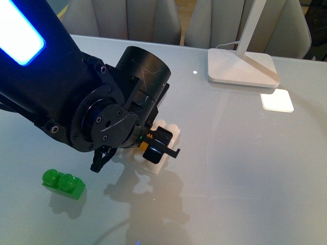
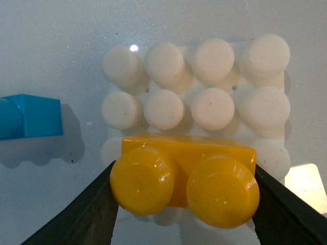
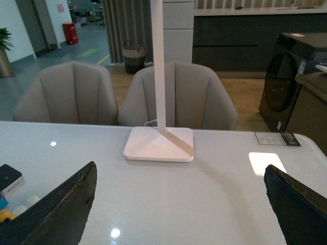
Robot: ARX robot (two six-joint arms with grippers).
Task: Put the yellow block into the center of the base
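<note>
My left gripper [image 2: 184, 209] is shut on the yellow block [image 2: 184, 176], one black finger against each short end. The block's two studs face the wrist camera. It sits over the white studded base [image 2: 204, 76] and covers the middle studs of the rows nearest the gripper. I cannot tell whether it touches them. In the front view the left arm hides most of the base [image 1: 166, 131], and only a sliver of the block [image 1: 144, 147] shows at the gripper [image 1: 150, 150]. My right gripper [image 3: 179, 209] is open and empty above bare table.
A green two-stud brick [image 1: 64, 184] lies at the front left. A blue brick [image 2: 30, 116] lies beside the base. The white lamp foot [image 1: 240, 66] stands at the back right, with a bright light patch [image 1: 277, 100] near it. Chairs stand behind the table.
</note>
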